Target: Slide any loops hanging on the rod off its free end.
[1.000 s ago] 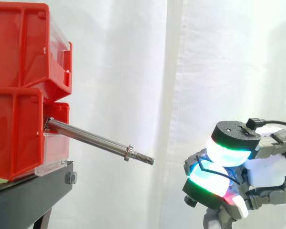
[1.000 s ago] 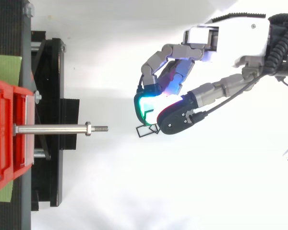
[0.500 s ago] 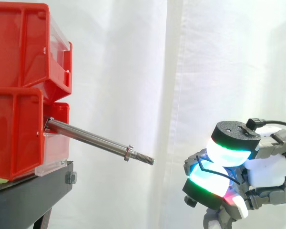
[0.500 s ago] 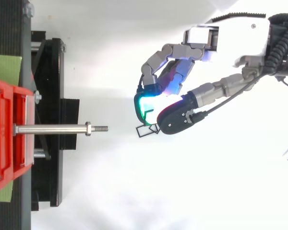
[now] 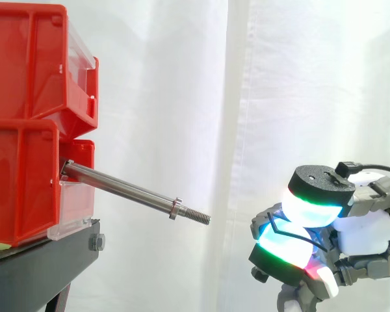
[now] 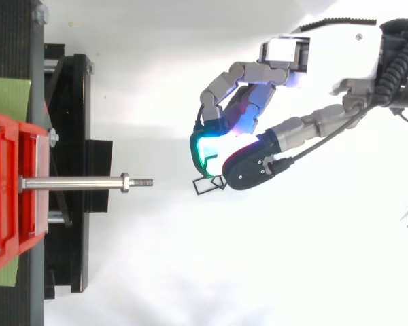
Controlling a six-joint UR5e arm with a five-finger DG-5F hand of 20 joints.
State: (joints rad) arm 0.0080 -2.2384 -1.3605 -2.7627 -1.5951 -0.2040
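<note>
A bare steel rod sticks out of the lower red bin, sloping down to a threaded free end; nothing hangs on it. The hand hovers to the right of that end, clear of the rod and a little lower in the side view. Its glowing pads pinch a thin black wire loop, which pokes out below the fingertips toward the rod tip. In the side view the loop's wire runs between the two pads.
Two red bins are stacked on a black stand at the left. A white curtain hangs behind. A green strip lies under the bins in the top view. Open space separates the rod tip from the hand.
</note>
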